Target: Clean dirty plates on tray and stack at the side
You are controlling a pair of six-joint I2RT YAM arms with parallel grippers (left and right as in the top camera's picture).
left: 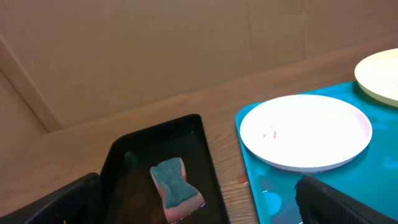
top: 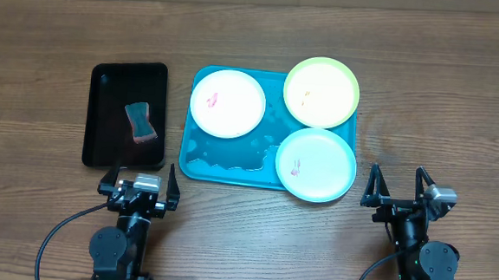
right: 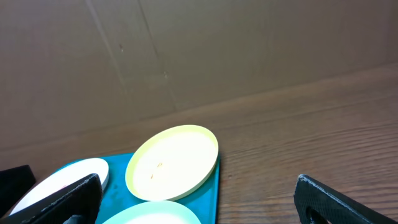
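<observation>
Overhead view: the blue tray (top: 198, 163) lies at the centre of the wooden counter (top: 46, 58), and its near half is wet. Three plates rest on it. The white plate (top: 227, 104) sits on the left half of the tray, fully inside the rim, with a red smear near its centre. The yellow plate (top: 321, 92) sits at the far right corner, overlaps the rim there and carries a small mark. The blue-rimmed plate (top: 316, 164) sits at the near right corner, extends past the rim over the counter and carries a red smear. None of the plates is stacked on another. A black tray (top: 99, 122) lies just to the left of the blue tray, apart from it, and holds a sponge (top: 140, 122) with a green top and a pink underside. The left gripper (top: 141, 175) is at the near edge of the black tray, jaws fully spread and holding nothing. The right gripper (top: 397, 177) is over bare counter near the blue-rimmed plate, to its right, jaws likewise fully spread and holding nothing. Neither gripper touches a plate.
</observation>
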